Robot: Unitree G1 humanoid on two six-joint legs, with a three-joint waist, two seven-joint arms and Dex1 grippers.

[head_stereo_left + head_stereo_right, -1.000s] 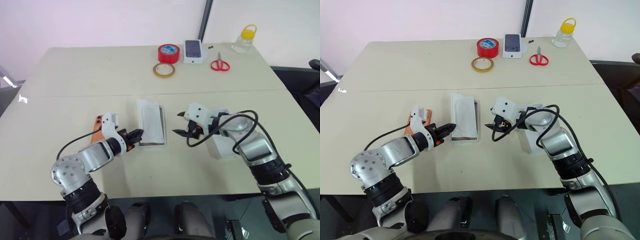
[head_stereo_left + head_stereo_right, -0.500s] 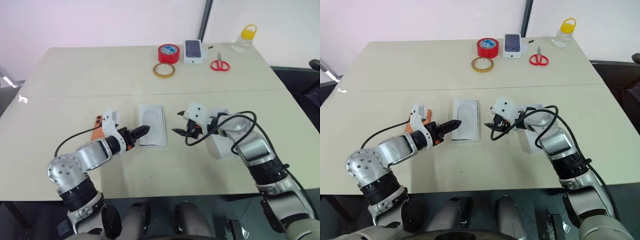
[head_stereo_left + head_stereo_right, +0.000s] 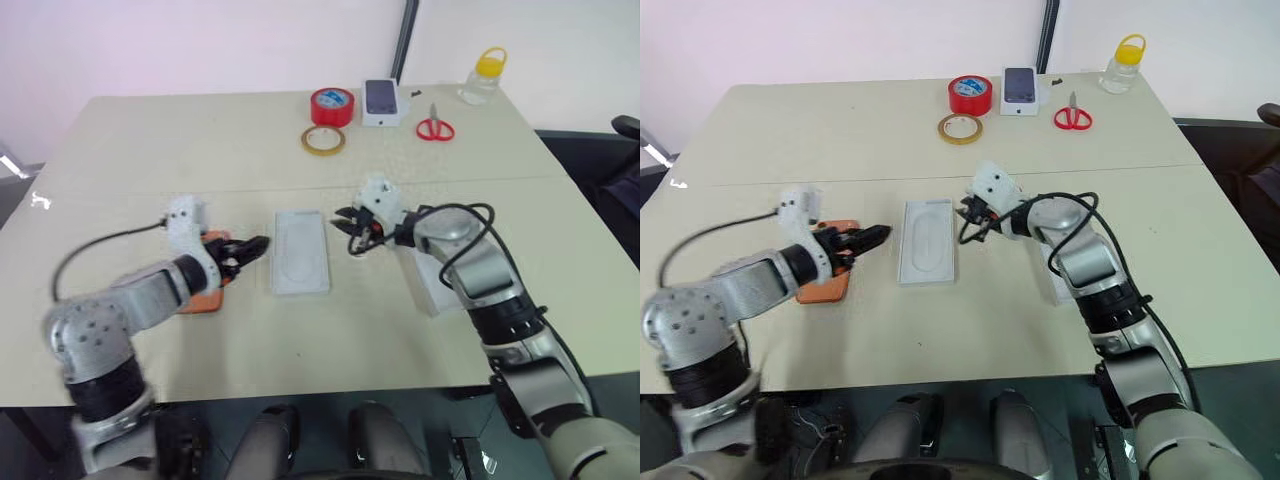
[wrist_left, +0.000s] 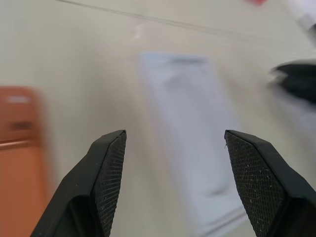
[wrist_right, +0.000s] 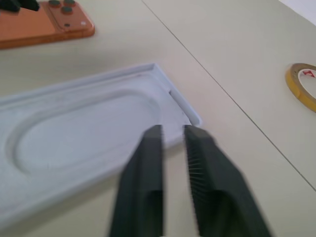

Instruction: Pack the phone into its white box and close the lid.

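The white box (image 3: 437, 287) lies beside the right arm.

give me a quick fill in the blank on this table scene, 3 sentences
1. The phone lying on the table is ____ in colour.
2. The left tool is ____, nothing between its fingers.
3. The scissors at the far edge have ____ handles.

Missing words: orange; open; red
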